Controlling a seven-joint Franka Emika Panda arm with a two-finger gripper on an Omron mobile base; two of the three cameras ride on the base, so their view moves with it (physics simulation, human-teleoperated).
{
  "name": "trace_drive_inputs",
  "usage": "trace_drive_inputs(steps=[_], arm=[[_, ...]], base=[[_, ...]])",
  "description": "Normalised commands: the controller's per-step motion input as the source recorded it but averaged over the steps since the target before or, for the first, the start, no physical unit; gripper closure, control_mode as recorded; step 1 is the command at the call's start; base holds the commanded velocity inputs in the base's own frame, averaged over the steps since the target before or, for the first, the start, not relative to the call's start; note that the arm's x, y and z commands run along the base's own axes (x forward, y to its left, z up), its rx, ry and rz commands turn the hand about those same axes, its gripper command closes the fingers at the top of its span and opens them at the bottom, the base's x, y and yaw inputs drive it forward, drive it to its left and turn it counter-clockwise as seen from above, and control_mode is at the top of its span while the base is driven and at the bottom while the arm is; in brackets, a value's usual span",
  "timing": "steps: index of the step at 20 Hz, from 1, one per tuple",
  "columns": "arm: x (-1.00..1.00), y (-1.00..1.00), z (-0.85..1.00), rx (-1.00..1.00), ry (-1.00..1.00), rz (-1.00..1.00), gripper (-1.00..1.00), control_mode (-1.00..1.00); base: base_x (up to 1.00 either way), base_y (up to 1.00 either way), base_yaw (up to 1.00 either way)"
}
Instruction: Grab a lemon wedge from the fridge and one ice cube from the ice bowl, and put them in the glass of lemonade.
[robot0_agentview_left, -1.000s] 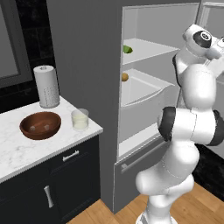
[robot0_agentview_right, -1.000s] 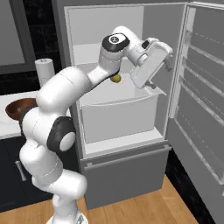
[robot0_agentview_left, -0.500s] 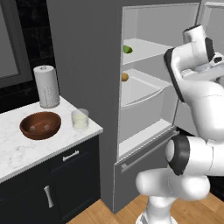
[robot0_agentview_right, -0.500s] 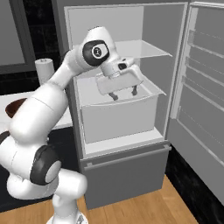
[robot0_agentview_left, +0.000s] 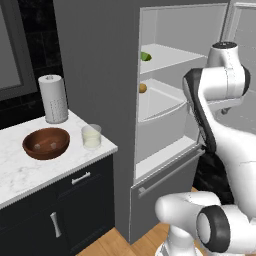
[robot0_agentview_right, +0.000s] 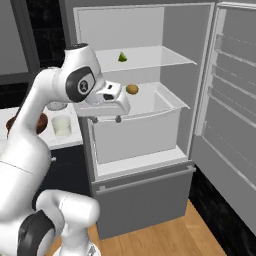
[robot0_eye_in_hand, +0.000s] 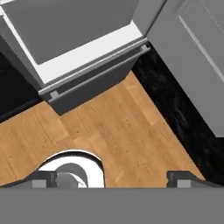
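The lemon wedge (robot0_agentview_right: 122, 57) sits on the fridge (robot0_agentview_right: 185, 60) top shelf, above and behind the gripper (robot0_agentview_right: 106, 119), whose spread, empty jaws point floorward.

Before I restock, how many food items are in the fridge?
2 in the fridge: a green lemon wedge on the upper shelf and a tan oval item on the shelf below. More may be hidden.
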Motion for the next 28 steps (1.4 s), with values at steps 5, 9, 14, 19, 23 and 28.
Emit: trace_drive_inputs(steps=[5, 9, 14, 19, 23, 28], arm=[[-1.00, 0.63, 0.43, 0.00, -0.06, 0.16, -1.00, -1.00], [-0.72, 0.28, 0.33, 0.00, -0.26, 0.07, -1.00, -1.00], [0.18, 0.46, -0.01, 0.14, -0.40, 0.00, -1.00, -1.00], [0.24, 0.33, -0.09, 0.11, -0.19, 0.00, -1.00, -1.00], [0.03, -0.08, -0.06, 0.00, 0.02, -0.10, -1.00, -1.00], [0.07, -0.01, -0.10, 0.00, 0.00, -0.04, -1.00, -1.00]], base=[[0.00, 0.00, 0.00], [0.00, 0.00, 0.00], [0.00, 0.00, 0.00], [0.00, 0.00, 0.00], [0.00, 0.00, 0.00], [0.00, 0.00, 0.00]])
